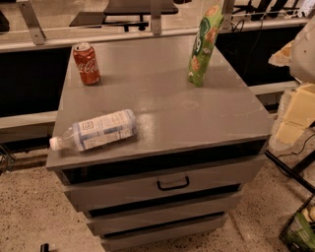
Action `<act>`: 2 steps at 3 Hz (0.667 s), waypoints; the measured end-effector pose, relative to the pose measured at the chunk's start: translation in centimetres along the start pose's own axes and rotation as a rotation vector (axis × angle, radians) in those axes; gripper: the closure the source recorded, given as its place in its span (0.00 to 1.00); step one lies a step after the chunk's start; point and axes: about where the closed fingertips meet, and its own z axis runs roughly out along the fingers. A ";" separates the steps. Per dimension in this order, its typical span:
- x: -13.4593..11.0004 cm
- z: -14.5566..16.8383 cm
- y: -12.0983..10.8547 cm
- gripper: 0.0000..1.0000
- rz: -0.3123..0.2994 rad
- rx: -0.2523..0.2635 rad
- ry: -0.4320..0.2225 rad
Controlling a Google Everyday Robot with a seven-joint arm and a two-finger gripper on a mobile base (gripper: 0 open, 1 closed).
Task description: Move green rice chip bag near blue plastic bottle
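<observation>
The green rice chip bag (203, 45) stands upright and slightly tilted on the far right part of the grey cabinet top (167, 106). Its lower end is at the surface. My gripper (223, 9) shows only in part at the right edge of the view, away from the bag's top. The blue plastic bottle (98, 130) lies on its side at the front left corner. Its white cap points left, past the cabinet's edge. The bag and the bottle are far apart, at opposite corners.
A red soda can (87, 64) stands upright at the far left corner. The cabinet has drawers with a black handle (173, 184) in front. The yellow and white fingers of my open gripper are in the air to the right. A crate (300, 229) is on the floor at lower right.
</observation>
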 end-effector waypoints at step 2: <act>-0.4 -0.7 -2.1 0.00 0.006 0.040 0.002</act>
